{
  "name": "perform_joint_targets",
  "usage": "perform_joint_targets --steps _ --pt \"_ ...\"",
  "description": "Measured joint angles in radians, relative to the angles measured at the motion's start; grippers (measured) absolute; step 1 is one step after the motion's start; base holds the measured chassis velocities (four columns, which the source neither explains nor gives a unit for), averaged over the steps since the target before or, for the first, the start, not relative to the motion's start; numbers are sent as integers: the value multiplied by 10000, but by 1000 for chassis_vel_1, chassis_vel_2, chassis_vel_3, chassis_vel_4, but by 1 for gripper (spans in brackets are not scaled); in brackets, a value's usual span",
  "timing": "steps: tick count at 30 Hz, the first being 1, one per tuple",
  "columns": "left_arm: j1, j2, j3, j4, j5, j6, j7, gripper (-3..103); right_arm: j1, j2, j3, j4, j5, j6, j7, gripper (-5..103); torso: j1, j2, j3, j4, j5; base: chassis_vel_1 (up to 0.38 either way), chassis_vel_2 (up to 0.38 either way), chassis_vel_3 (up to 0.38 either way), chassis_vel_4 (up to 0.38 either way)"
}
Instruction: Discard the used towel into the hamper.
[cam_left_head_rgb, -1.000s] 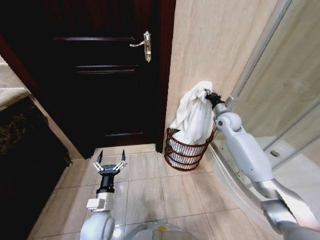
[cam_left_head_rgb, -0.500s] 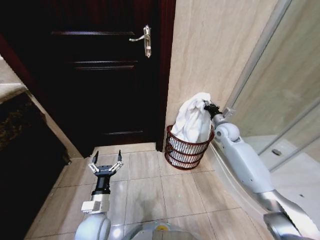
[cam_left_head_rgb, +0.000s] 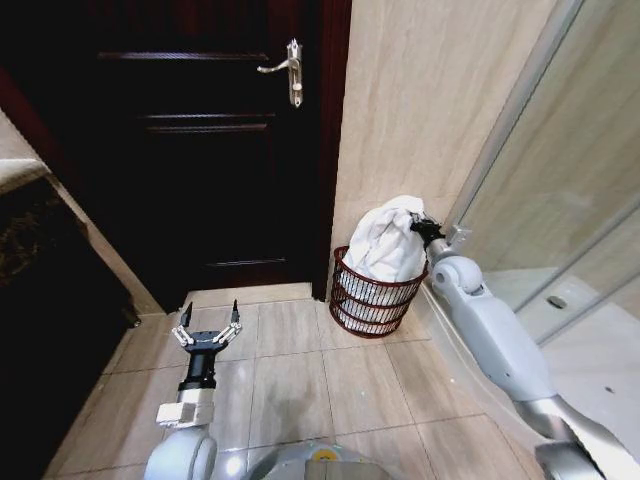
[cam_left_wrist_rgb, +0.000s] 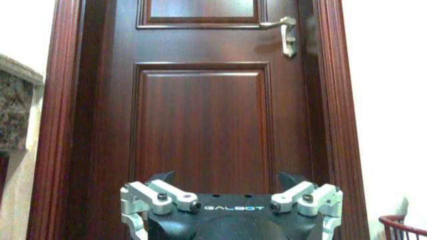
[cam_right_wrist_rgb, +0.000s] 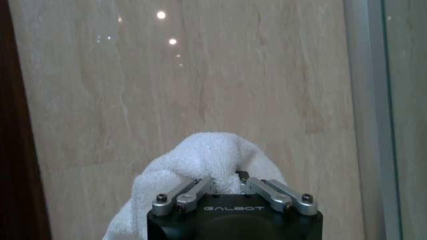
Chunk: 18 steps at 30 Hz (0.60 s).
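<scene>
Bright tiled wall and floor, very dark door and left side.
Even indoor light is seen on the beige wall (cam_left_head_rgb: 420, 110), while the door (cam_left_head_rgb: 200, 150) is sunk in near-black shadow. Small round ceiling-light reflections are caught on the wall (cam_right_wrist_rgb: 167, 30) in the right wrist view. The towel (cam_right_wrist_rgb: 200, 165) there is slightly washed out. Straight lines are bowed toward the head view's edges.

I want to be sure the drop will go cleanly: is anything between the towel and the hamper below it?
Nothing visible stands between them. The right gripper is shut on the white towel, whose lower folds already hang inside the hamper. The open left gripper hovers over the floor tiles, well aside.
</scene>
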Motion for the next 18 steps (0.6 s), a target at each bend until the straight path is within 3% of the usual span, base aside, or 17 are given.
perform_joint_targets --steps 6,9,18 --pt "29 -96 44 4 19 -37 9 100 -465 -114 177 496 452 -428 127 10 -11 -201 -189 1 0 0 0 0 0" --pt "88 -160 47 -57 45 -100 10 100 -817 -262 331 1018 827 -1076 261 10 -22 -374 -340 1 -1 0 0 0 0" --pt "251 -307 -4 -125 93 -279 15 100 -1108 -350 401 1265 875 -1173 331 10 -26 -557 -583 3 -7 0 0 0 0"
